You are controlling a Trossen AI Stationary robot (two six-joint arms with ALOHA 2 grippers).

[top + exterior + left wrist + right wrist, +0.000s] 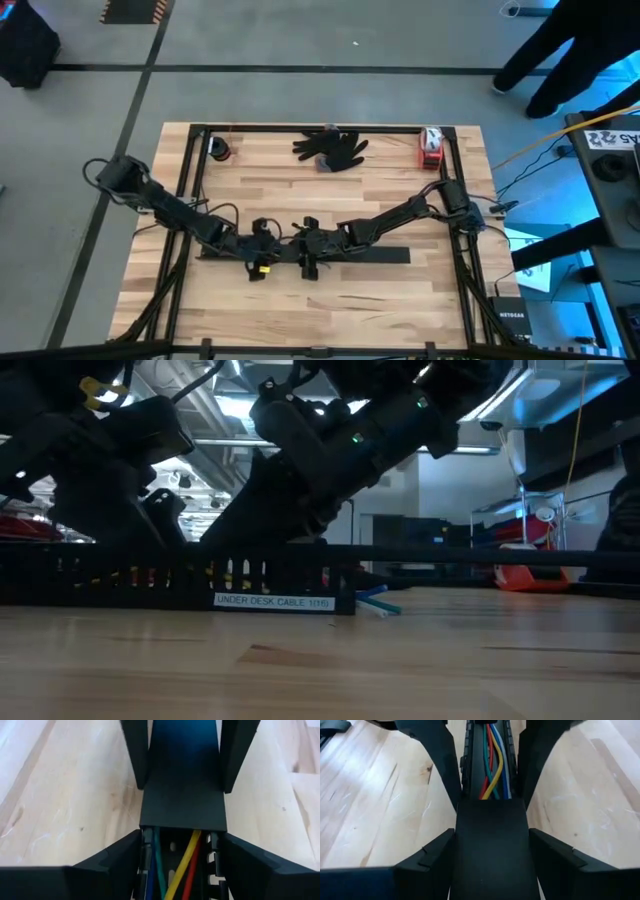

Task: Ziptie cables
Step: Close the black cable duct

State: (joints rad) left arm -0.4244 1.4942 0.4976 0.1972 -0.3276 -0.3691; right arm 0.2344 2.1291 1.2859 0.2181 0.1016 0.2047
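We find both arms meeting over a long black slotted channel (350,255) lying on the wooden tabletop (330,200). The cables (492,765), coloured red, yellow, green and blue, lie inside the channel's open stretch, running under its flat black cover (182,805). The left end effector (175,865) straddles the channel with a finger (115,865) on each side; whether it presses the walls we cannot tell. The right end effector (492,862) likewise straddles the covered part, grip undetermined. A pair of black gloves (332,147) lies at the far edge.
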